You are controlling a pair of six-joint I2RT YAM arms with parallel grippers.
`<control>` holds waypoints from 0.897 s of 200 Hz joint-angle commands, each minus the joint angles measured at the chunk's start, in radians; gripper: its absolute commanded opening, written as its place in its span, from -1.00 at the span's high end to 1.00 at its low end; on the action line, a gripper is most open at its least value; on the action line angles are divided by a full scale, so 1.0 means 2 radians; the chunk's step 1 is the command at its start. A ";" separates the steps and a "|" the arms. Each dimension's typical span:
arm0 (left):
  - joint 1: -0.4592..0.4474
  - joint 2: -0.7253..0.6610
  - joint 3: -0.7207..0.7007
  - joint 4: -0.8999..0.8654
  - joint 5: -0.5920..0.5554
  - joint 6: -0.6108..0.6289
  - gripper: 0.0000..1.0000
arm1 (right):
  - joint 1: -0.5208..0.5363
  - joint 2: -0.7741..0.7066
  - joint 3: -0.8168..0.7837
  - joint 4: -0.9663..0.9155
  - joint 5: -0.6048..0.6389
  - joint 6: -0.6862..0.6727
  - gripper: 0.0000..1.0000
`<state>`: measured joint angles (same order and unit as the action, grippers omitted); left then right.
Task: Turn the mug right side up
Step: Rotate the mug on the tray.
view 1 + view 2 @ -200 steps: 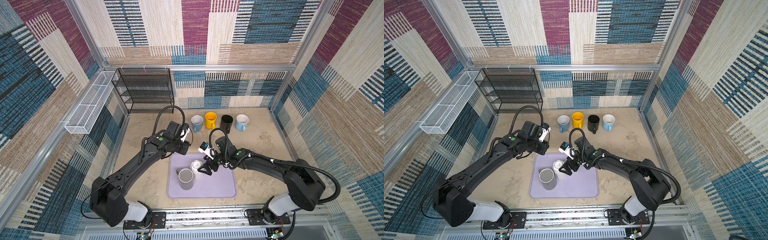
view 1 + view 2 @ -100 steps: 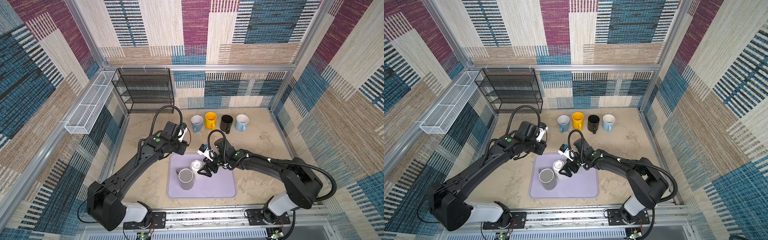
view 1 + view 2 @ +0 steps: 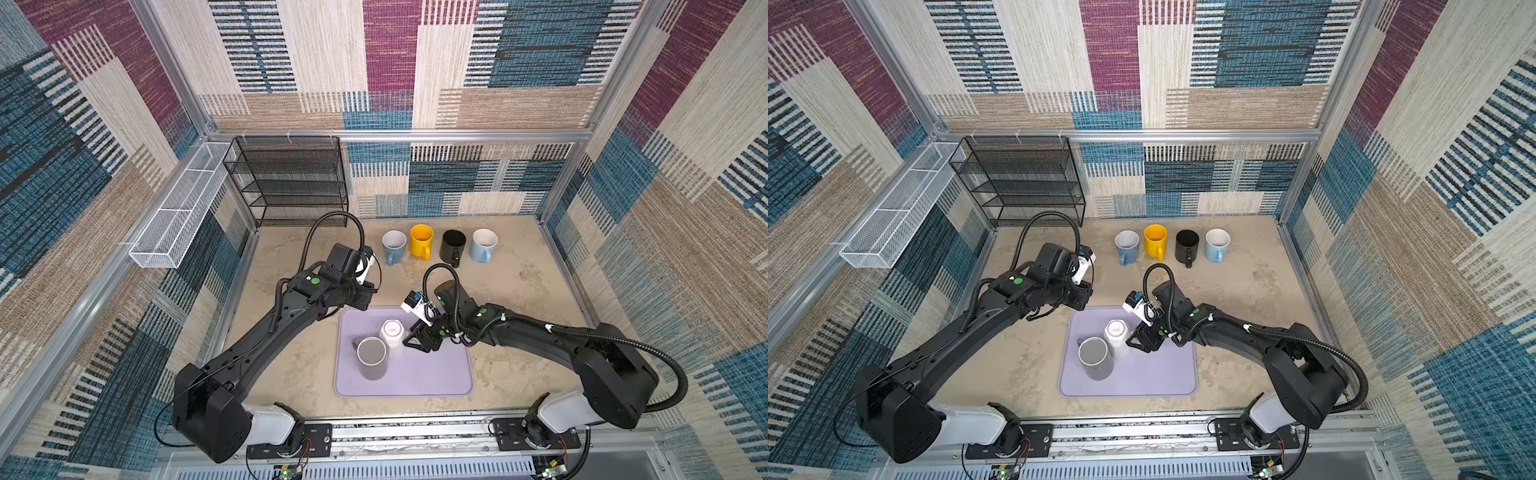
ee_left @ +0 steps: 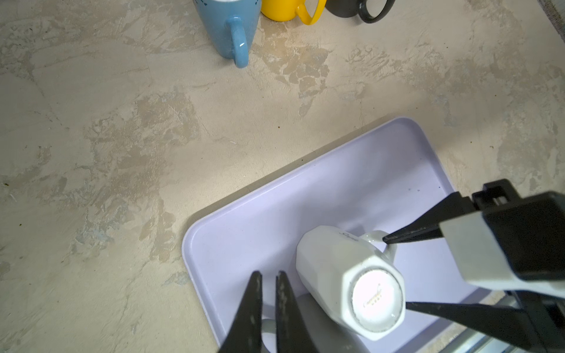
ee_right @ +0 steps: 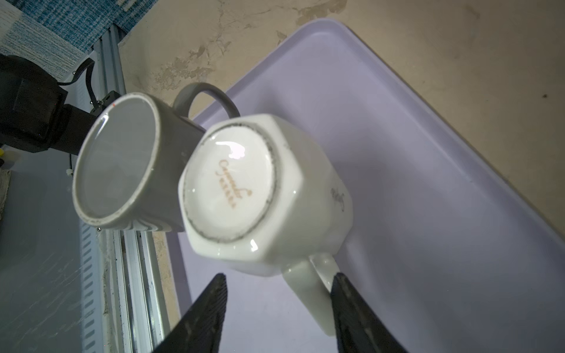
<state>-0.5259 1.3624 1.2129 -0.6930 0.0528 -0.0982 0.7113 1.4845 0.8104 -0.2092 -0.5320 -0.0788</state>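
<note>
A white faceted mug (image 3: 392, 332) (image 3: 1116, 332) stands upside down on the lavender tray (image 3: 436, 374), its base ring facing up (image 5: 232, 183). My right gripper (image 3: 409, 340) (image 5: 279, 276) is low on the tray with its jaws astride the mug's handle (image 5: 318, 284). One finger touches the handle and the other stands apart from it. My left gripper (image 4: 269, 273) hovers over the tray's far left corner, shut and empty. The left wrist view also shows the white mug (image 4: 351, 275).
A grey mug (image 3: 371, 353) (image 5: 122, 165) stands against the white one on the tray, on the side away from my right gripper. Several upright mugs (image 3: 422, 243) line the back of the table. A black wire rack (image 3: 291, 183) fills the back left corner.
My right gripper has drawn back slightly from the white mug and its jaws have narrowed around the handle. The left arm has drawn back slightly toward the left.
</note>
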 commanded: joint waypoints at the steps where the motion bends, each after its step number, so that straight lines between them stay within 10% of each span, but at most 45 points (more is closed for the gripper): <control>1: 0.000 -0.001 -0.001 0.003 0.000 0.009 0.74 | 0.002 -0.003 0.000 -0.007 -0.005 0.011 -0.03; 179: 0.047 -0.021 -0.026 0.017 -0.007 -0.040 0.73 | 0.067 0.060 0.087 -0.121 0.155 0.001 0.20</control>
<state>-0.4404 1.3373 1.1706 -0.6769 0.0319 -0.1516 0.8337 1.5826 0.9524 -0.3973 -0.2916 -0.0536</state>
